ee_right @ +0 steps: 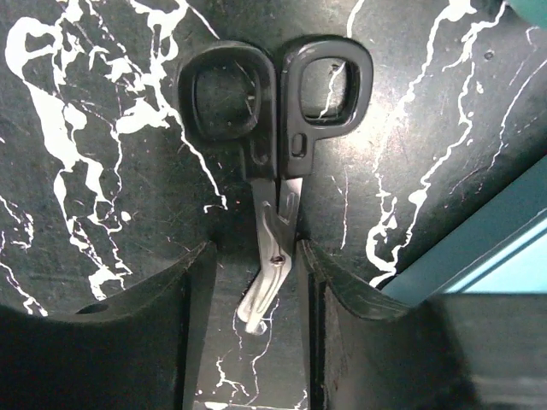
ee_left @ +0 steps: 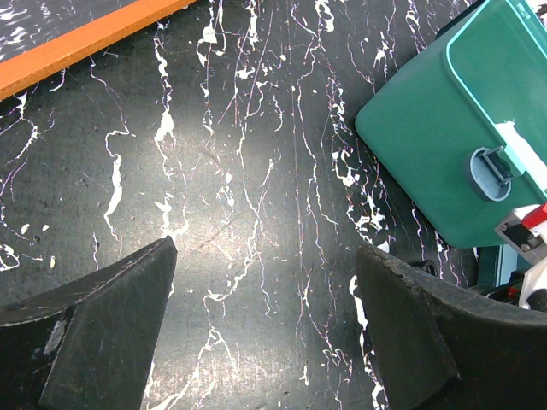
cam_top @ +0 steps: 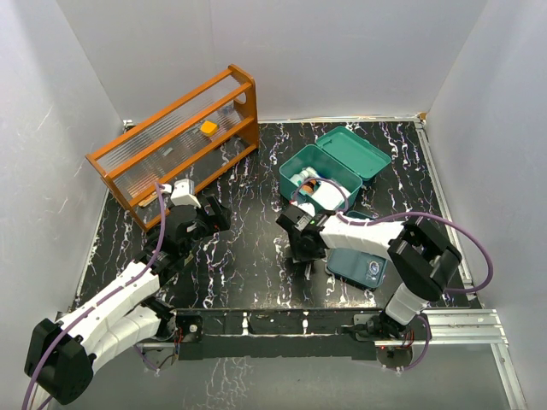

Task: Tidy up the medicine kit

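Two risks: right pincer point(ee_right: 256, 265), half open astride the scissors point(ee_right: 273, 111) on the bench point(ee_right: 111, 222), may close off-centre and skew them, or slip; left pincer point(ee_left: 265, 256) gapes empty.

A robot test cell in a lab — plain white panels point(cam_top: 51, 102) wall in a black marbled table point(cam_top: 248, 252), two robot arms point(cam_top: 120, 303) bolted beside an aluminium rail point(cam_top: 466, 323).

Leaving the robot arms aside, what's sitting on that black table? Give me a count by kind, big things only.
Plastic containers: 2 (teal medicine kit, blue-grey tray)
Orange wooden rack: 1
Scissors: 1
Total: 4, small contents inside not counted.
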`<state>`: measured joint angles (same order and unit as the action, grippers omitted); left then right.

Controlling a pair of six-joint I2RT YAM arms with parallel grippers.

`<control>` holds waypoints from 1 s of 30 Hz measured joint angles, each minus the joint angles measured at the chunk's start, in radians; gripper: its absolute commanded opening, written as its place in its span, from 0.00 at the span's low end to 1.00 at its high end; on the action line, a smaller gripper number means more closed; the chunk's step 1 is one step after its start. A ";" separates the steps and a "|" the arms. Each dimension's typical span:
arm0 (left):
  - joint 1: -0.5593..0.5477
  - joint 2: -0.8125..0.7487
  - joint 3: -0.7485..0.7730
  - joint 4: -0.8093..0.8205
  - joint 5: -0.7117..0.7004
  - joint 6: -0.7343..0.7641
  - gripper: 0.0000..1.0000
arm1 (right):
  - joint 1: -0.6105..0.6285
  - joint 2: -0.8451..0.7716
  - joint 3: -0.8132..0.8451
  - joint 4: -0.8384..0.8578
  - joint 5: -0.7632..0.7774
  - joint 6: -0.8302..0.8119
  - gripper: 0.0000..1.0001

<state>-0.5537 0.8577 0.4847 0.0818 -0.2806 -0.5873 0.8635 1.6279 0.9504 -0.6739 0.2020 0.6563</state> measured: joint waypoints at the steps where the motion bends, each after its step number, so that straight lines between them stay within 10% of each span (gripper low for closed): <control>1: 0.000 0.000 0.000 0.000 0.000 0.000 0.85 | 0.001 0.002 0.004 -0.008 0.002 0.009 0.37; 30: 0.000 -0.002 0.000 0.000 0.001 0.000 0.85 | 0.007 -0.043 -0.035 -0.039 0.047 0.197 0.00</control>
<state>-0.5537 0.8558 0.4843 0.0818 -0.2798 -0.5877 0.8703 1.5852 0.9154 -0.7124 0.2489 0.8536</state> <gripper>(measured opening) 0.847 0.141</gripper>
